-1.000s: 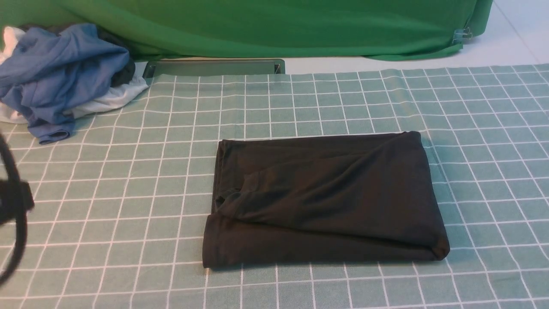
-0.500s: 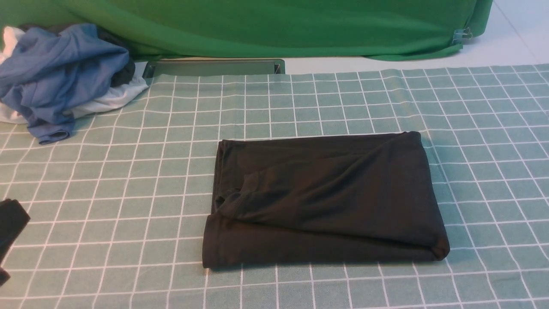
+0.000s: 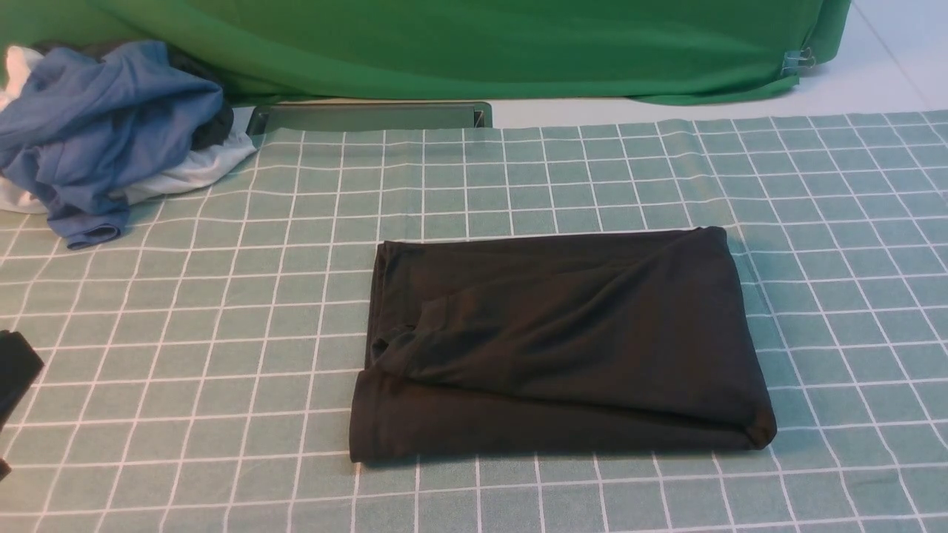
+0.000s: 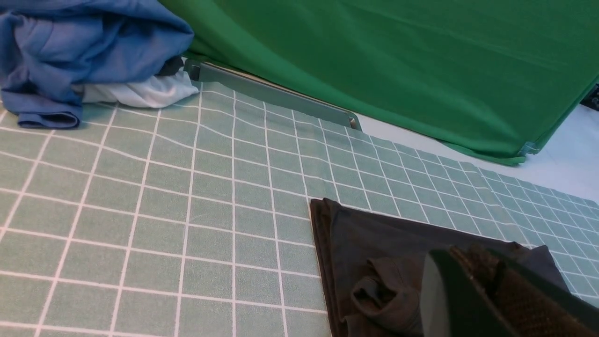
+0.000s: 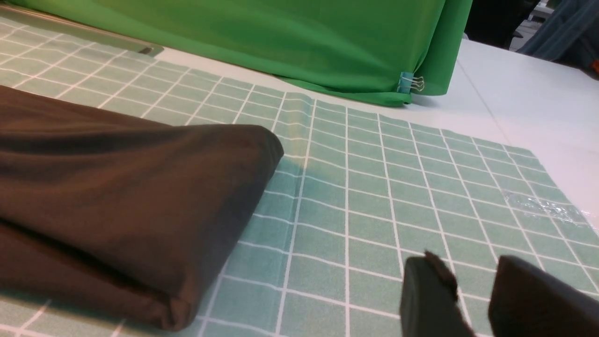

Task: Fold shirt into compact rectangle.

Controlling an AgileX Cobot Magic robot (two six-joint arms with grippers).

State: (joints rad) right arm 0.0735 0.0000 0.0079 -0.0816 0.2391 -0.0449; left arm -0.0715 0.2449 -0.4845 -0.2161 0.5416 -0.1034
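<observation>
The black shirt (image 3: 555, 348) lies folded into a rough rectangle in the middle of the checked cloth, with a bunched sleeve end at its left side. Its print is hidden. The shirt (image 4: 374, 243) also shows in the lower right part of the left wrist view, and its rounded corner (image 5: 117, 187) shows in the right wrist view. My left gripper (image 4: 468, 255) is shut with nothing in it; only a dark part of it (image 3: 15, 377) shows at the front view's left edge, well clear of the shirt. My right gripper (image 5: 472, 267) is open over bare cloth beside the shirt's right edge.
A pile of blue and white clothes (image 3: 96, 133) sits at the back left. The big green cloth (image 3: 474, 44) hangs across the back, with a metal bar (image 3: 370, 117) at its foot. The checked tablecloth (image 3: 222, 296) covers the table; white tabletop (image 3: 874, 81) shows at the back right.
My left arm has drawn back to the left and down, so only a small part stays at the front view's edge. The shirt has not moved.
</observation>
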